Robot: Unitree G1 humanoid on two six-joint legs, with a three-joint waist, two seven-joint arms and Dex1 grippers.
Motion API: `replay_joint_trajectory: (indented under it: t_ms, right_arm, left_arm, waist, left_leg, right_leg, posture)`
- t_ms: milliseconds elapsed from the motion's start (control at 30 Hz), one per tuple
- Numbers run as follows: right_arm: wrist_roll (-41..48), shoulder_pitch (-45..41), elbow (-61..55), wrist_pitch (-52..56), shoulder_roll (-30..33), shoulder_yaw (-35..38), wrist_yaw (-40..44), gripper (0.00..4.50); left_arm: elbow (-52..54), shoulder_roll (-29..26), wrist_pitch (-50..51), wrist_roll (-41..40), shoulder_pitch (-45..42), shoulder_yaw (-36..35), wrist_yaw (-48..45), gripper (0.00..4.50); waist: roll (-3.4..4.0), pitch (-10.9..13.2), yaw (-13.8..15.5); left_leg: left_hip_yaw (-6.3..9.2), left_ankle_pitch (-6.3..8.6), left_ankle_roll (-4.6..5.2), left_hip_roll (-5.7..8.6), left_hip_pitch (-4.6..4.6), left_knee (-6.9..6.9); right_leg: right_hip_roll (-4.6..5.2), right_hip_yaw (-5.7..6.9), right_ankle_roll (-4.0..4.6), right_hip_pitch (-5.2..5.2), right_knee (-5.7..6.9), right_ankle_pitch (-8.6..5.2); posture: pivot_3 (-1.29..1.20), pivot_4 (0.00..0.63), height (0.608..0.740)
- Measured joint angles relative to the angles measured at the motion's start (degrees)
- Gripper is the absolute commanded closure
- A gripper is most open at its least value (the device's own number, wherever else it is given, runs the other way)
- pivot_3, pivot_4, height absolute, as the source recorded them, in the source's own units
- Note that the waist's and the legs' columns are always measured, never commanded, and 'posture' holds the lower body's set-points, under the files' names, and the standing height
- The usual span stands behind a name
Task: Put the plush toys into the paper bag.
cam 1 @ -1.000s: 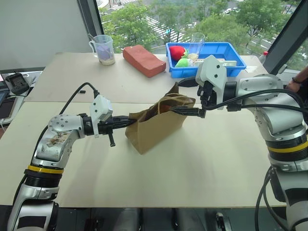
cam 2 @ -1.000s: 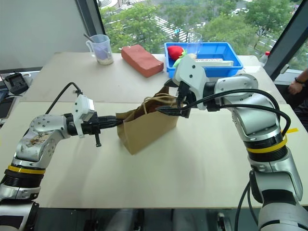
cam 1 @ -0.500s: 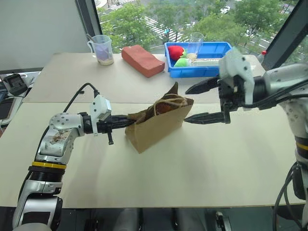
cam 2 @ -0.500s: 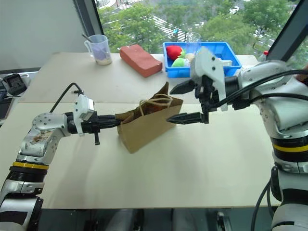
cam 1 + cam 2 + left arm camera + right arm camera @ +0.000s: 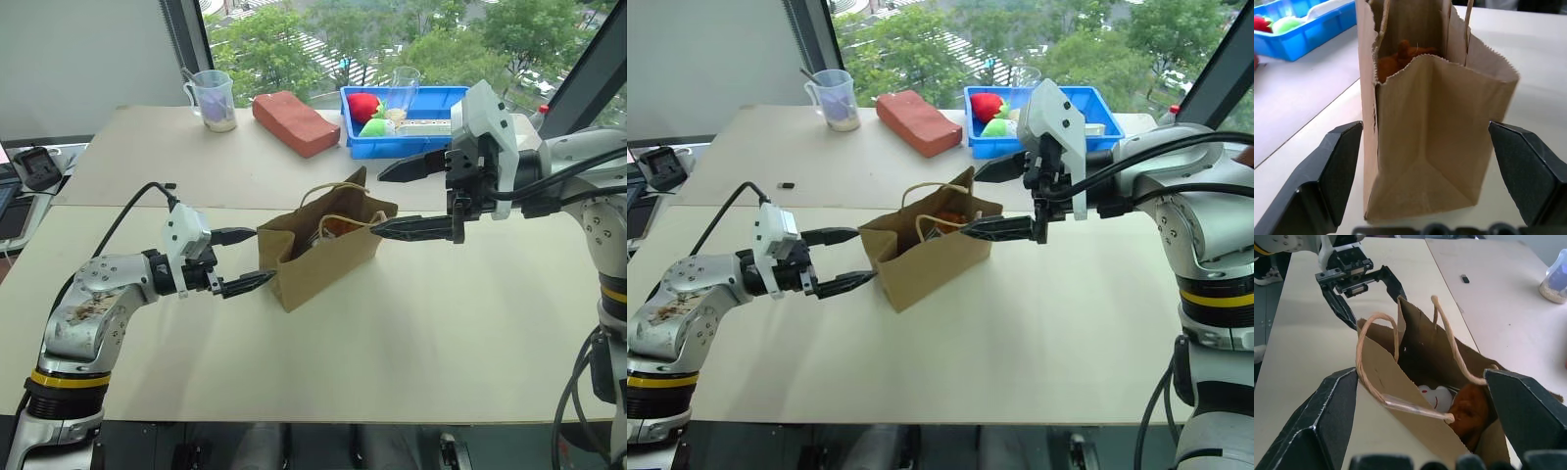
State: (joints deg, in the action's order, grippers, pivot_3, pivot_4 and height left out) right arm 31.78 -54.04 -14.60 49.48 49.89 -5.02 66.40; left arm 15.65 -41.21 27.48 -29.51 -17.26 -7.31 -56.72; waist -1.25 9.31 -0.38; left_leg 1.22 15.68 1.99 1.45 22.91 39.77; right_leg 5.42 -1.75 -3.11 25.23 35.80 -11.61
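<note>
Released since a second ago: left gripper (image 5: 242, 259) now spread wide, empty, just left of paper bag (image 5: 328, 257). Right gripper (image 5: 409, 200) also wide, empty, at bag's right rim. Both plush toys (image 5: 1452, 402) inside upright bag, between grippers.

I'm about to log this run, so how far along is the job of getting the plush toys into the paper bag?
It looks done. Both plush toys, the white one and the reddish-brown one, lie inside the paper bag, which stands upright on the table. Nothing is in hand: the left pincer is open at the bag's end, and the right pincer is open at the other end. Nothing seems left except withdrawing the arms.
</note>
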Motion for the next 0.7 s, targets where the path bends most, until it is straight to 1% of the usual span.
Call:
replay_joint_trajectory:
  t_ms: [100,267,433,700]
  right_arm:
    - [0.44,0.00,-0.04,0.01,-0.66,0.01,-0.57,0.00]
    - [0.94,-0.02,-0.07,0.01,-1.03,0.00,-0.75,0.00]
    - [1.05,-0.38,-0.63,0.06,-1.17,-0.07,-1.17,0.00]
    - [1.10,-0.78,-1.08,0.18,-1.19,-0.25,-1.54,0.00]
  left_arm:
    - [2.50,0.37,2.27,-1.02,1.82,-1.05,2.86,0.06]
    - [6.87,2.84,4.37,-2.76,4.99,-0.78,6.13,0.06]
    - [6.80,5.58,3.67,-1.98,4.79,-0.61,9.90,0.06]
    - [5.03,7.25,0.68,0.78,3.87,1.01,11.87,0.06]
  waist:
    - [0.00,0.00,0.03]
    - [0.00,0.00,0.13]
    - [0.00,0.00,0.19]
    - [0.00,0.00,0.32]
  left_leg:
    - [-0.01,0.00,0.00,0.04,-0.06,0.00]
    - [0.01,-0.01,-0.01,0.03,-0.06,0.00]
    - [0.00,-0.01,-0.01,0.05,-0.05,0.01]
    - [-0.01,-0.01,-0.02,0.06,-0.05,0.00]
  right_leg:
    - [0.04,-0.01,0.00,-0.03,0.01,0.00]
    - [0.04,-0.01,0.00,-0.01,0.03,0.00]
    - [0.05,-0.01,0.01,-0.02,0.02,0.00]
    - [0.06,-0.01,0.01,-0.02,0.00,0.00]
  posture:
    - [0.00,0.150,0.740]
    - [0.00,0.150,0.740]
    - [0.00,0.150,0.740]
    - [0.00,0.150,0.740]
